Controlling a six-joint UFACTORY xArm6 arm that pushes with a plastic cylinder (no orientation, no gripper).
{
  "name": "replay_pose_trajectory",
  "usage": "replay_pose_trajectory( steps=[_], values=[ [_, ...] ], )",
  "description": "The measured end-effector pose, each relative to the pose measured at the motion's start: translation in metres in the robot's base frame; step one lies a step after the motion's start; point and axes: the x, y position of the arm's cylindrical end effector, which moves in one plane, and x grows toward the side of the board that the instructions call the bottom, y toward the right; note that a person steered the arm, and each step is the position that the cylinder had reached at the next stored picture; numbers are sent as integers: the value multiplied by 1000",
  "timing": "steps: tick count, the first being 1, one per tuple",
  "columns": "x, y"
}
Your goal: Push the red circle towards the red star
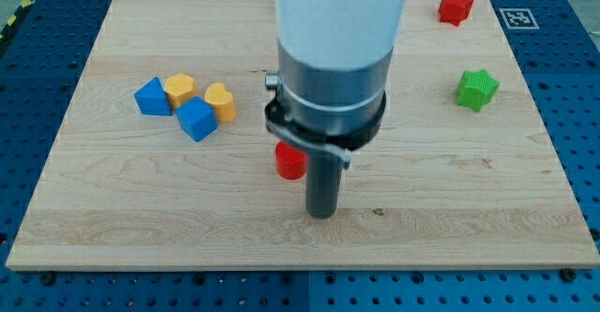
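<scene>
The red circle (290,162) lies on the wooden board (112,209) just left of centre, partly hidden by the arm. The red star (456,7) sits at the view's top right corner of the board. My tip (322,215) rests on the board just to the right of and below the red circle, very close to it; I cannot tell if it touches.
A green star (477,89) lies at the right, below the red star. At the left is a cluster: a blue block (153,97), a yellow hexagon (180,90), a blue cube (197,119) and a yellow heart (221,101). The arm's grey body (336,50) hides the board's upper middle.
</scene>
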Motion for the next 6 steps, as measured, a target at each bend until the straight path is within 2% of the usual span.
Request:
replay_pose_trajectory(
  steps=[1,2,4,6],
  values=[
    [-19,-36],
    [-38,-45],
    [-61,-44],
    [-79,-10]
  ],
)
